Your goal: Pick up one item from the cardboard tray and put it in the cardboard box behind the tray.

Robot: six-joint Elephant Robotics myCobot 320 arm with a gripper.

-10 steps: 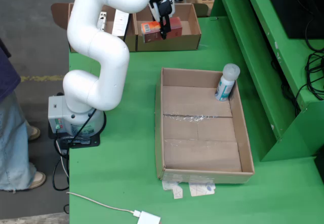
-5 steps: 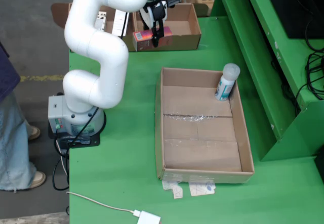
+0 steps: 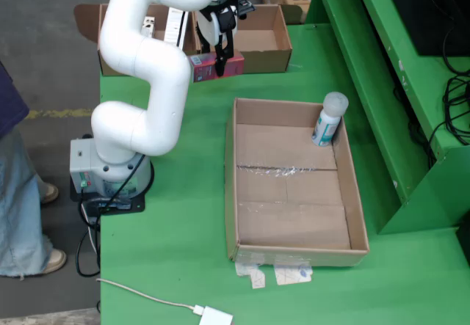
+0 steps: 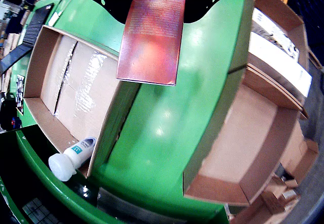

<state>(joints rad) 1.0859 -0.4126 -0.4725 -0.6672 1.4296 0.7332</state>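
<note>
My gripper (image 3: 219,46) is shut on a red rectangular box (image 3: 217,66) and holds it above the green table, just in front of the left corner of the open cardboard box (image 3: 253,40) at the back. In the wrist view the red box (image 4: 154,32) hangs from the top edge, over the green strip between the cardboard tray (image 4: 76,82) and the cardboard box (image 4: 248,128). The tray (image 3: 233,178) lies mid-table. A white bottle with a teal label (image 3: 328,119) leans in its far right corner; it also shows in the wrist view (image 4: 73,155).
A second cardboard box with white items (image 3: 158,28) sits behind the arm at the back left. A green shelf frame (image 3: 382,83) runs along the right. A white cable and adapter (image 3: 213,315) lie at the front edge. A person (image 3: 15,193) stands at the left.
</note>
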